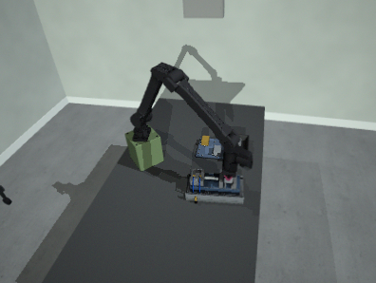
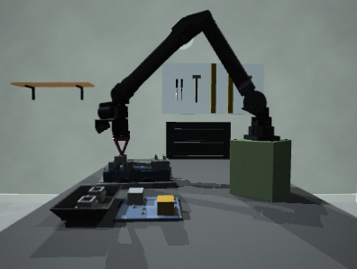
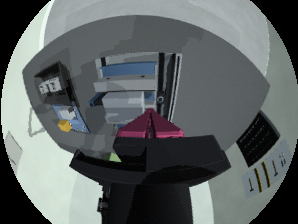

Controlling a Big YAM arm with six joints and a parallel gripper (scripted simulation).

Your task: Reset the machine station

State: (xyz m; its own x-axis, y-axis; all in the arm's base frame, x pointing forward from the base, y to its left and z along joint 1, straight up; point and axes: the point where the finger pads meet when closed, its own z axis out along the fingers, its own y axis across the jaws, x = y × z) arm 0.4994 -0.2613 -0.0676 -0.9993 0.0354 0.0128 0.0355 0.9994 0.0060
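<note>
Red fingers [image 1: 229,179] pressed together, with nothing between them, are the first thing the top view gives: they hang from the black arm over the right end of the vise [image 1: 216,189]. The infeed plate [image 1: 201,153] lies just behind the vise, carrying a yellow brass blank [image 1: 205,141] and a gray blank [image 1: 216,150]. A pale block shows in the vise just left of the fingers, too small here to place against the jaws.

From the exterior view the relation is plainer. The fingers [image 2: 121,153] taper to a closed point directly above a gray aluminum blank [image 2: 120,161] that stands in the left end of the vise [image 2: 140,172]. Tips and block top are near or touching; I cannot tell which. So the blank lies straight below the fingers, and any seating push would, I judge, come downward or sideways from there. Nearer the camera, the black outfeed tray [image 2: 68,212] holds two pocketed finished parts [image 2: 96,193], and the infeed plate [image 2: 178,213] carries the gray blank [image 2: 135,195] and the brass blank [image 2: 166,204], well apart from the fingers.

In the wrist view the closed fingers point at the pale blank [image 3: 124,103] just ahead, its long side running across the picture.
</note>
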